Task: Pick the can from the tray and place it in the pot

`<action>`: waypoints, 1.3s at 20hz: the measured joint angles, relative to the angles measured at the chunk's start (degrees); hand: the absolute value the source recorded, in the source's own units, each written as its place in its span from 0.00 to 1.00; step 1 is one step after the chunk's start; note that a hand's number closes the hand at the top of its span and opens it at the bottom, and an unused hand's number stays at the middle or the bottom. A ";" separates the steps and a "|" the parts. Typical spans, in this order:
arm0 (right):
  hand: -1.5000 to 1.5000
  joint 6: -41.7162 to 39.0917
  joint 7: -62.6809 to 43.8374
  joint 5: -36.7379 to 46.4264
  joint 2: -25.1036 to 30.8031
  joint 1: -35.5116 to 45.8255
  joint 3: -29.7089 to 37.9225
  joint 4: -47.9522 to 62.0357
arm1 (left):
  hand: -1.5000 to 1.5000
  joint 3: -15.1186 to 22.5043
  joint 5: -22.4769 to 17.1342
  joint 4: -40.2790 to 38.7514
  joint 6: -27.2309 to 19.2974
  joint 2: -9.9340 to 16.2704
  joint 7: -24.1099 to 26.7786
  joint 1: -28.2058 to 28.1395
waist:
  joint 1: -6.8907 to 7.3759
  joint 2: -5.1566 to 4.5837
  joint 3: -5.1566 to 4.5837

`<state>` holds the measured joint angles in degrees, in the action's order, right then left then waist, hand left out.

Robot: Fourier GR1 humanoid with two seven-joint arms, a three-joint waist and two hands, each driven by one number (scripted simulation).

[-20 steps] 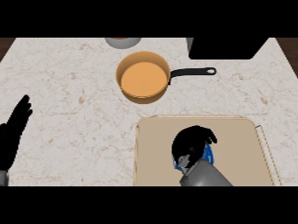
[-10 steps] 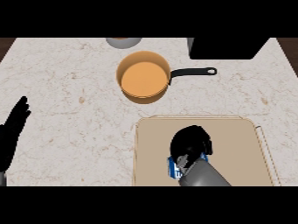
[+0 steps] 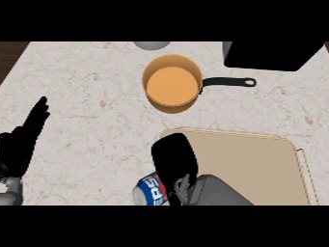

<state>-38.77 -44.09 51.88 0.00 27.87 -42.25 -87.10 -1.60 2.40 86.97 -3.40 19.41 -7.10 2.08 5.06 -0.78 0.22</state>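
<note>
At six o'clock in the view, the right robot hand (image 3: 174,157) was curled round the blue can (image 3: 151,189) over the tray's (image 3: 267,164) left edge. From there the can might have slipped or clipped the pot (image 3: 171,86) rim at twelve o'clock, since the fingers covered only its upper part. Most of the can was hidden, its base cut off. At nine o'clock the left robot hand (image 3: 20,142) hovered with straight, released fingers above the surface (image 3: 89,87).
</note>
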 measured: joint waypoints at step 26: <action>1.00 46.54 -12.55 -9.45 0.17 44.09 3.90 12.41 | 0.50 -1.28 1.17 0.16 -0.50 -0.57 -0.46 -1.63 | -2.46 0.60 -0.31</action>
<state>7.77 -56.64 42.43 0.17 71.96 -38.35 -74.68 -2.88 3.57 87.12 -3.90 18.84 -7.56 0.45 2.60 -0.18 -0.09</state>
